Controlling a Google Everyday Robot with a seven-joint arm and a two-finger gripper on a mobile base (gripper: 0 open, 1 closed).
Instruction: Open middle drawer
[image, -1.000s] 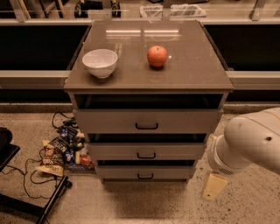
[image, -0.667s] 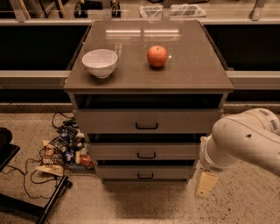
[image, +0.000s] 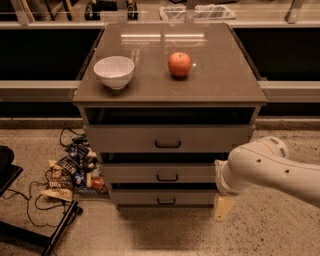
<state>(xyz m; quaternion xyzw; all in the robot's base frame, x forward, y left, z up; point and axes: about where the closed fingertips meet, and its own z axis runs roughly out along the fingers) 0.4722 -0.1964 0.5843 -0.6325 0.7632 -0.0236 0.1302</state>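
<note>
The middle drawer (image: 160, 173) is the second of three fronts on the grey-beige cabinet (image: 170, 85), with a small black handle (image: 167, 177) at its centre. Its inside does not show. The top drawer (image: 167, 138) is above it and the lowest drawer (image: 165, 197) below. My white arm (image: 270, 167) reaches in from the right. My gripper (image: 223, 207) hangs from it near the floor, just right of the cabinet's lower right corner, beside the lowest drawer and below the middle drawer's right end. It holds nothing that I can see.
A white bowl (image: 114, 71) and a red apple (image: 179, 64) sit on the cabinet top. Snack packets and cables (image: 70, 172) lie on the floor left of the cabinet. A black stand base (image: 30, 235) is at the lower left. A rail runs behind.
My arm and gripper have moved left, closer to the cabinet's right side. The drawers, bowl and apple have not moved.
</note>
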